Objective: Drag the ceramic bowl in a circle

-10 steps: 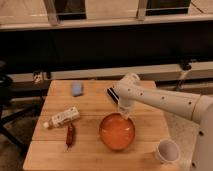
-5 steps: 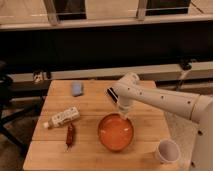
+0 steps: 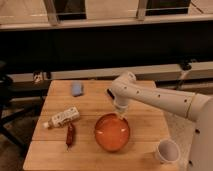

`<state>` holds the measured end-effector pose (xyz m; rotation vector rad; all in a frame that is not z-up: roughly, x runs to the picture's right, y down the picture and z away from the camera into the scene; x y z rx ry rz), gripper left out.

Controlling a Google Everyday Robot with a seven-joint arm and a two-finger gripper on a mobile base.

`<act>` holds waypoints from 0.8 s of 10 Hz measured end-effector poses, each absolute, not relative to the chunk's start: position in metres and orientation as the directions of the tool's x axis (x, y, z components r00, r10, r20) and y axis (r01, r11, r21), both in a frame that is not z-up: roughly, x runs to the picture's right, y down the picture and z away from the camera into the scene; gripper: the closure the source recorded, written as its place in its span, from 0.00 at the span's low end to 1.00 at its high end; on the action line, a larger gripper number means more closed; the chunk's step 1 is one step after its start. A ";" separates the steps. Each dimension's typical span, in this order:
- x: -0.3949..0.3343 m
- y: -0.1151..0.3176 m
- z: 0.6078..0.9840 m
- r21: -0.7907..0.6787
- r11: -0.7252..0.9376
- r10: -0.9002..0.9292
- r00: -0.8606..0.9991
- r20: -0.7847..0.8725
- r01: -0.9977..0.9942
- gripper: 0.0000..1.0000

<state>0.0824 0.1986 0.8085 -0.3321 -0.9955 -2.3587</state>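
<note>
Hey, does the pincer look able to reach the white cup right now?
Probably yes: the pincer is at the far rim of the orange bowl, and the white cup stands alone at a corner of the table, with nothing between them.

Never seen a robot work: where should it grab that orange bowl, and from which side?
Probably the bowl by its far rim, from above: it sits upright, too wide to span, so only the edge suits pinching. The gripper is there.
</note>
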 end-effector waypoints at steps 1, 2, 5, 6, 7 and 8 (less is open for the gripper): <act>0.070 0.197 0.810 0.587 -0.575 -0.390 -0.822 0.415 0.570 1.00; 0.061 0.196 0.811 0.590 -0.578 -0.385 -0.826 0.411 0.563 1.00; 0.037 0.186 0.815 0.593 -0.596 -0.371 -0.840 0.395 0.542 1.00; 0.029 0.179 0.817 0.589 -0.605 -0.370 -0.844 0.388 0.536 1.00; 0.023 0.169 0.819 0.585 -0.612 -0.371 -0.846 0.382 0.532 1.00; 0.023 0.162 0.821 0.580 -0.617 -0.374 -0.846 0.379 0.532 1.00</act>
